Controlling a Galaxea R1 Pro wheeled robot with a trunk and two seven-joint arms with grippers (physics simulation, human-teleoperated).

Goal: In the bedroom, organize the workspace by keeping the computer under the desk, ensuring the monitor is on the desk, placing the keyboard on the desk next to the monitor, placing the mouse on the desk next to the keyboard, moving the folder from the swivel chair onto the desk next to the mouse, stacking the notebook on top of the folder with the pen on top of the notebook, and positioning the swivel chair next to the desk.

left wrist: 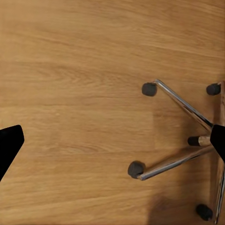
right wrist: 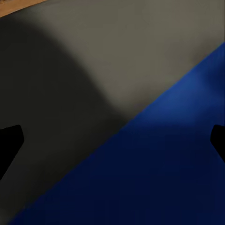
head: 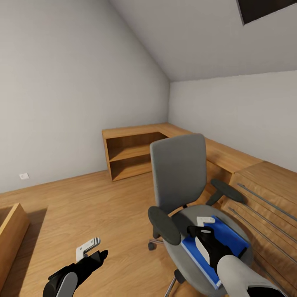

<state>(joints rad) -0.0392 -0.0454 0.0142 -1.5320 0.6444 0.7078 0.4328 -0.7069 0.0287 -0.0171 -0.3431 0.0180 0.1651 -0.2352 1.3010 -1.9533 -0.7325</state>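
1. The chair [head: 181, 181] stands on the oak floor [head: 82, 206], its grey back upright and facing the camera side, a black armrest on each side of the seat.
2. The folder [head: 231, 241] lies flat on the chair's seat, blue cover up, a paler blue edge along its near side; it sits toward the seat's right half and reaches near the seat's front edge.
3. The right gripper [head: 205, 226] hangs just over the folder's back corner, close to the chair's back. In the right wrist view its two dark fingers [right wrist: 8, 145] stand wide apart at the edges of the picture, with the blue folder [right wrist: 154, 173] and the grey seat [right wrist: 93, 70] between them; they clamp on nothing.
4. The left gripper [head: 88, 249] is held low over the floor, left of the chair and well apart from it. Two dark fingers show in the left wrist view, above the planks beside the chair's chrome base [left wrist: 183, 136] and its black casters; these fingers are wide apart.
5. Behind the chair, open oak corner shelves [head: 132, 154] run along the walls.
6. Right of the chair, just beside it, stands a light oak dresser [head: 268, 194] with long metal bar handles.
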